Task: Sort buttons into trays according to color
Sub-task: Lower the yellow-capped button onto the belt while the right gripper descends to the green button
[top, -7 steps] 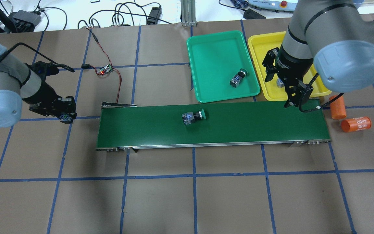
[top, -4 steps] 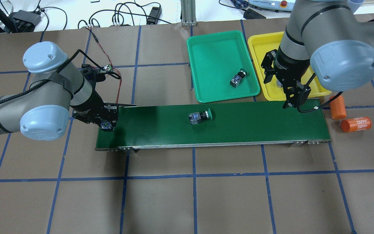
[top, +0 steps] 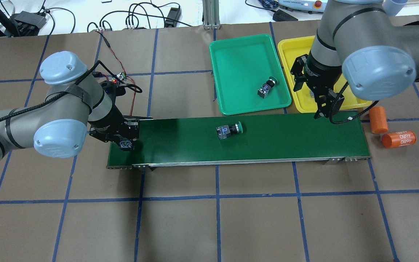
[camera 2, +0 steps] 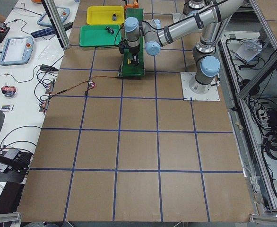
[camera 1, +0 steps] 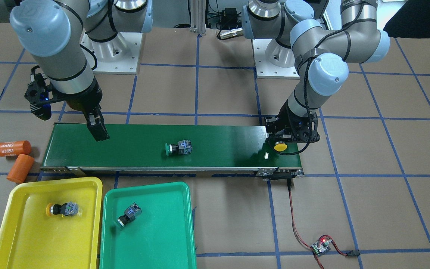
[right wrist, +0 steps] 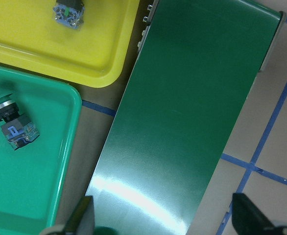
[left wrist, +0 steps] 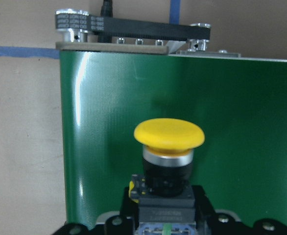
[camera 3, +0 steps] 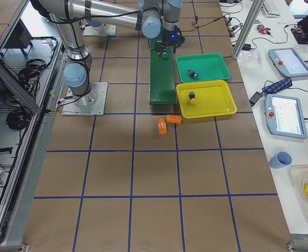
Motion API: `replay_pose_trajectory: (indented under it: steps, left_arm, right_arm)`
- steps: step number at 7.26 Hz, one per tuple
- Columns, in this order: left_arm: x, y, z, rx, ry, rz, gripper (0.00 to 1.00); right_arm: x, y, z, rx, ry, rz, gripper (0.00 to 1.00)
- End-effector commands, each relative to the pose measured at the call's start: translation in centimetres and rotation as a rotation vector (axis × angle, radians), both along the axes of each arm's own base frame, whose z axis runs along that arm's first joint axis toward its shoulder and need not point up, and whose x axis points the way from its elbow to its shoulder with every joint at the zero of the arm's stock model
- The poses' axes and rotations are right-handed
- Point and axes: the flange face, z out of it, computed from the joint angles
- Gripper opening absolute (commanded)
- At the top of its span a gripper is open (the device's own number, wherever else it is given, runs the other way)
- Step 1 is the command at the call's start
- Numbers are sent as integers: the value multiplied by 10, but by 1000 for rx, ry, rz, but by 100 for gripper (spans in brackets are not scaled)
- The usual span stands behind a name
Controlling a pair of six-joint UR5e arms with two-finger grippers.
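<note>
Yellow is seen at the right end of the belt in the front view. There a yellow button is clamped by its black body in the left gripper, with the cap pointed outward over the green surface. Whether this button touches the belt cannot be told.

A green button is laid on its side near the middle of the belt, its cap turned toward frame left.

The right gripper is spread wide and empty. Its two fingers are shown far apart along the bottom edge of the right wrist view. In the front view it is hung over the upper left part of the belt.

At lower left of the front view the yellow tray and green tray are set side by side. A second yellow button is laid in the yellow tray and a second green button in the green one.

Two orange cylinders are placed just off the belt's left end.
</note>
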Motion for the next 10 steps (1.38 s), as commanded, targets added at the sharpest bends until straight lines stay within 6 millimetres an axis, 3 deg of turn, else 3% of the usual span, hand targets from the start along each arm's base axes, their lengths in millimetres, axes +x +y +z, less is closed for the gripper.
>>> replay_pose_trajectory:
  steps: [1, 4, 5, 6, 7, 9, 10]
  left_arm:
    - [0, -4, -8, 12, 3, -1, 0]
    - [1, -19, -25, -21, 1, 0, 0]
    - [1, -20, -27, -21, 1, -1, 57]
    - [-4, -19, -27, -19, 5, -4, 100]
    - [-7, -19, -17, -41, 1, 0, 100]
    - [-9, -26, 45, -75, -3, -7, 100]
    - [-10, -29, 98, -67, -3, -10, 100]
  right_arm:
    - [2, 2, -3, 1, -3, 3, 100]
    - [7, 14, -26, -42, -65, 25, 100]
    - [8, 15, -29, -35, -65, 25, 100]
    - [8, 15, -29, -35, -61, 24, 100]
    - [8, 15, -32, -27, -63, 20, 100]
    - [11, 12, -43, -7, -68, 24, 100]
    - [15, 10, -51, 10, -67, 31, 100]
